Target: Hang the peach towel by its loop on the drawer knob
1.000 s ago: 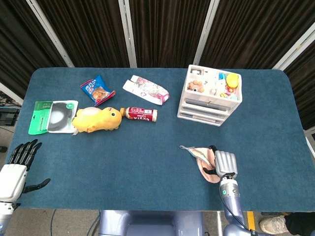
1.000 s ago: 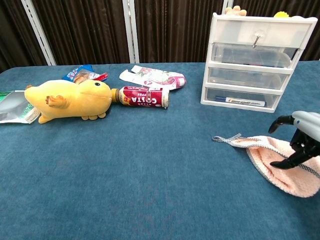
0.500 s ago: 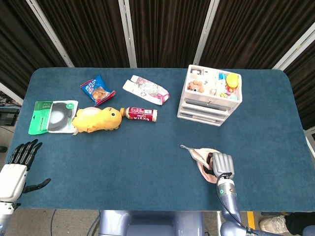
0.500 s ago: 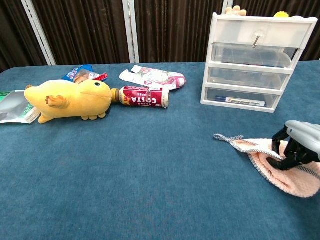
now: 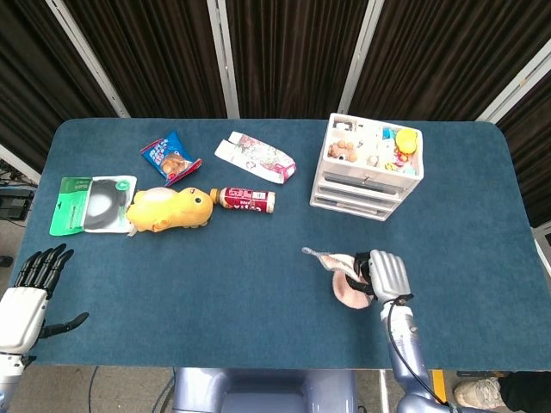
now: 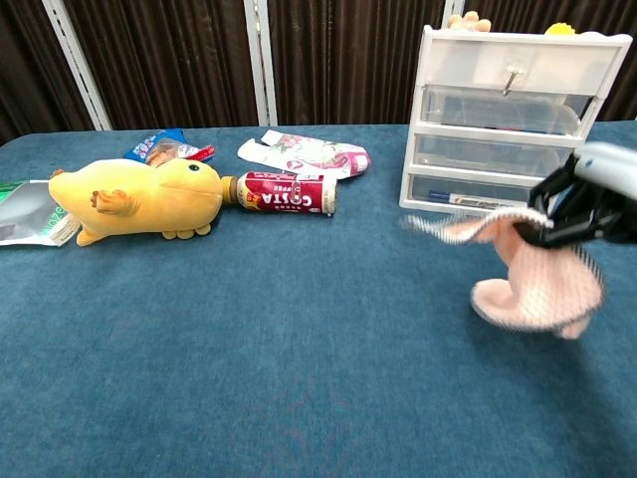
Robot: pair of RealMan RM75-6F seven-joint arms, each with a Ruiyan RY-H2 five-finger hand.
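The peach towel hangs in the air from my right hand, which grips its upper edge; its grey-trimmed loop end sticks out to the left. From the head view the towel bunches beside my right hand, well in front of the white drawer unit. The metal knob sits on the top drawer of the drawer unit, above and behind the towel. My left hand rests open at the table's near left corner, holding nothing.
A yellow plush duck, a red Costa can, a white-pink packet and a blue snack bag lie on the left half. A green-white pouch lies at the far left. Small toys fill the drawer unit's top tray.
My right hand closed on the towel and lifted it off the table, moving up and toward the drawers. The towel now dangles, blurred. The left hand has not moved.
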